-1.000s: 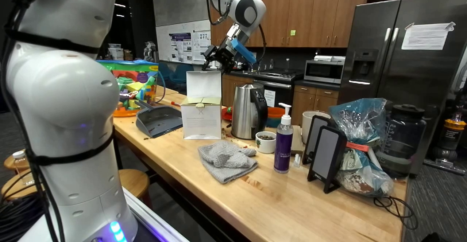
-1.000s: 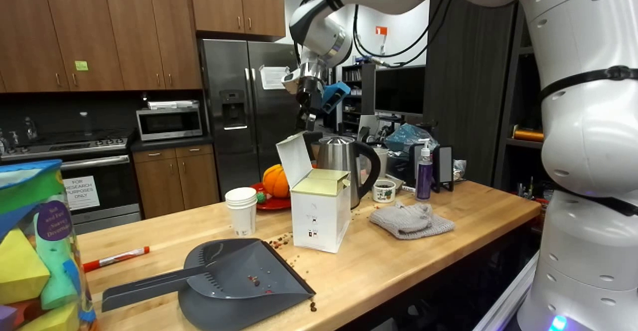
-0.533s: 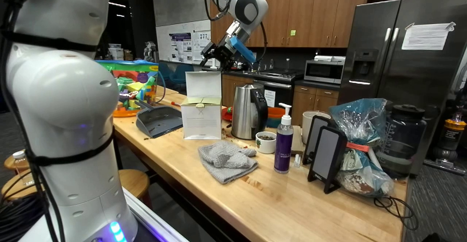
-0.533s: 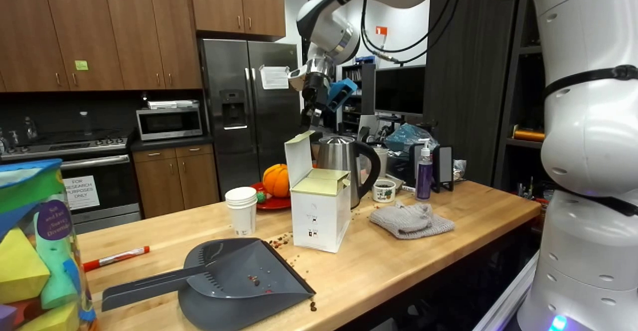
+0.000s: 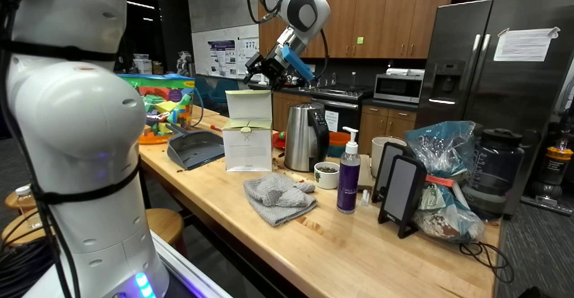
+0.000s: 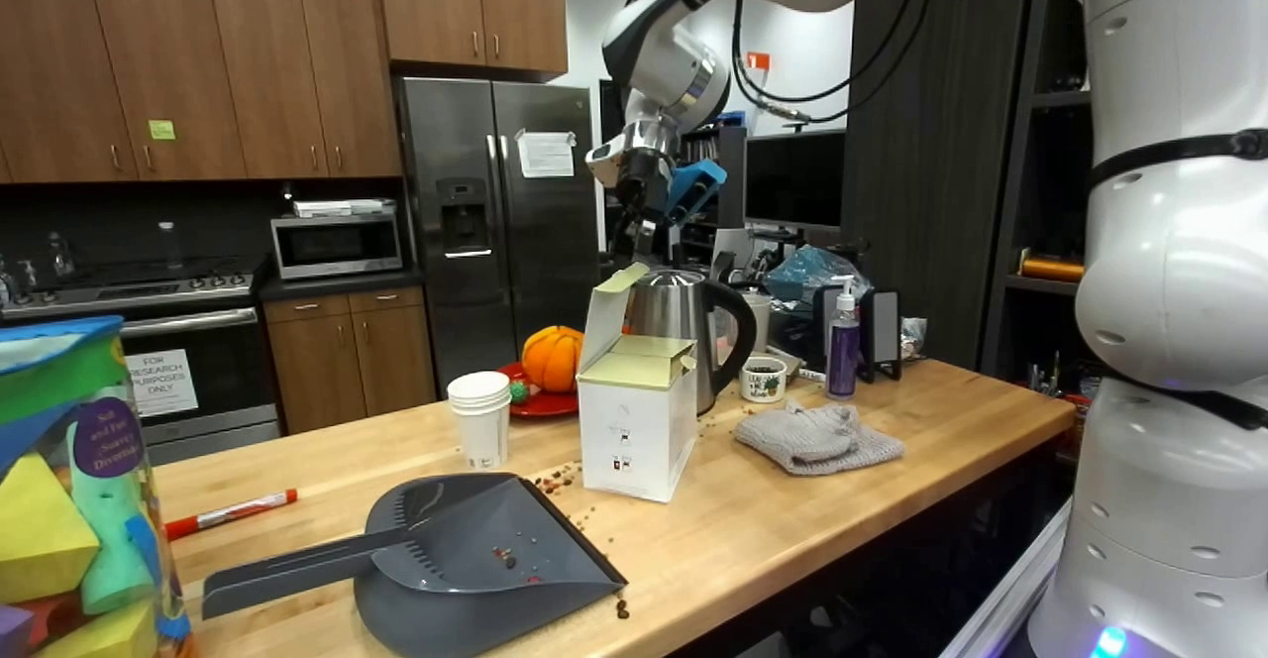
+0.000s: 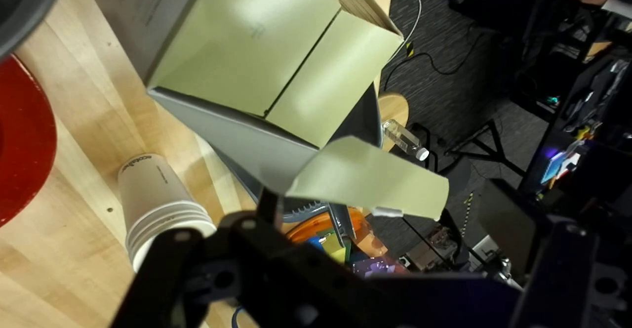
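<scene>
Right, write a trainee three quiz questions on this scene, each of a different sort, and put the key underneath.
1. Multiple choice: how does the lid of the white box stand?
A) pressed shut
B) raised
C) torn off
2. True or false: the pincer grips the kettle.
3. Fill in one word: the pumpkin sits on a red ....

Key:
1. B, raised.
2. False. Its jaws stand apart in the wrist view, and it is close by the lid; whether it touches the lid is hard to tell.
3. Plate.
</scene>
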`<control>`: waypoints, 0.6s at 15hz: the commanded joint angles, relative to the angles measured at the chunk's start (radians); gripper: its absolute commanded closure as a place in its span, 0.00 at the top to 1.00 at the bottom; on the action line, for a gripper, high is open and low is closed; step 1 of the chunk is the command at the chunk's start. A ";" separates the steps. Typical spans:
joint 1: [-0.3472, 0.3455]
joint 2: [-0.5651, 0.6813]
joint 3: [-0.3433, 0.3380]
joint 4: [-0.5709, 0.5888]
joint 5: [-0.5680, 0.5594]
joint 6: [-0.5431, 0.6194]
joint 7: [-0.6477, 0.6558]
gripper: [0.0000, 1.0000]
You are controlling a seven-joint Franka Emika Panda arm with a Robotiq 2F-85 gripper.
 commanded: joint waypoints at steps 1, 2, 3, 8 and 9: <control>0.001 -0.071 -0.016 -0.077 0.003 0.017 -0.007 1.00; 0.001 -0.080 -0.018 -0.091 0.004 0.020 -0.008 1.00; 0.002 -0.090 -0.021 -0.106 0.003 0.026 -0.009 1.00; 0.009 -0.149 -0.028 -0.192 -0.002 0.058 -0.010 1.00; 0.010 -0.160 -0.030 -0.210 -0.001 0.066 -0.010 1.00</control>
